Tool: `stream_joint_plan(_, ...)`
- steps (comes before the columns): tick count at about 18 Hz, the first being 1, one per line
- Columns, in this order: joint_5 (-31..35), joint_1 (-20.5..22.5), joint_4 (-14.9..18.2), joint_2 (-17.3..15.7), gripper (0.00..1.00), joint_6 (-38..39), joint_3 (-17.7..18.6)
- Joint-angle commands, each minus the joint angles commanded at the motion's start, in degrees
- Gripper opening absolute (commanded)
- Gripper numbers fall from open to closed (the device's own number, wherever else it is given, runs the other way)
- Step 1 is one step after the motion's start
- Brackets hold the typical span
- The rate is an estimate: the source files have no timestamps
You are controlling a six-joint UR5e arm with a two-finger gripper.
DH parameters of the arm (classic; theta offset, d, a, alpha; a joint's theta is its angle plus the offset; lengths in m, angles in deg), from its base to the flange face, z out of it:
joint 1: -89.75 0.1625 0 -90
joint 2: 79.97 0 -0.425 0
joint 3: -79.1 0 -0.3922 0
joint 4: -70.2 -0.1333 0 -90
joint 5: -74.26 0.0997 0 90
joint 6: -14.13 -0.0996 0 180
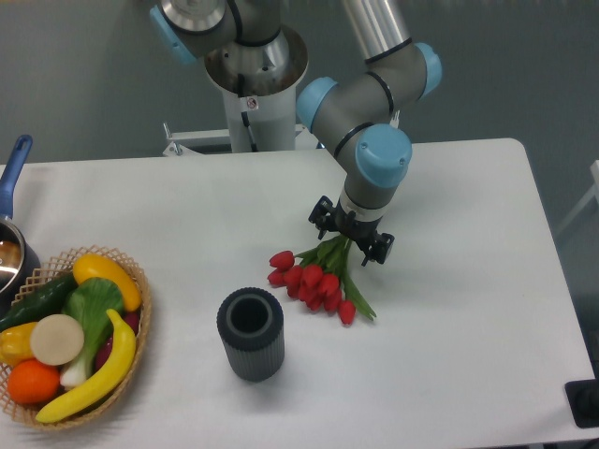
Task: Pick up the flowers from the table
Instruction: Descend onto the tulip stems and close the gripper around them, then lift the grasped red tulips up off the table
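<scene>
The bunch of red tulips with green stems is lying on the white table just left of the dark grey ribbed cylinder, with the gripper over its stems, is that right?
Not quite. The bunch of red tulips with green stems lies on the white table to the upper right of the dark grey ribbed cylinder, not left of it, as the camera view shows. The gripper is indeed over the stems.

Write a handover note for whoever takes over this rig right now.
Tool: low over the flower stems, fingers either side; it is still open.
Flowers: lying on the table, buds toward the dark cylinder, stems under the tool.
Done: tool brought to the stems.
Left: close the grip, then lift the flowers off the table.
</scene>
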Motion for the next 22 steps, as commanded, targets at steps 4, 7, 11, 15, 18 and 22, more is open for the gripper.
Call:
stream_joint_plan(4,0.1,0.0,-0.1,0.4,0.31,0.0,0.0)
stream_joint_plan(7,0.4,0.0,0.0,0.5,0.10,0.0,-0.3)
stream_joint_plan(11,0.3,0.3,0.0,-0.3,0.06,0.0,-0.5)
stream_joint_plan(15,0.3,0.6,0.2,-4.0,0.06,0.0,-1.5)
stream_joint_plan(18,0.3,1.3,1.6,-5.6,0.05,0.7,-3.9)
stream_joint_plan(22,0.7,1.5,10.3,-5.9,0.02,0.2,-10.4)
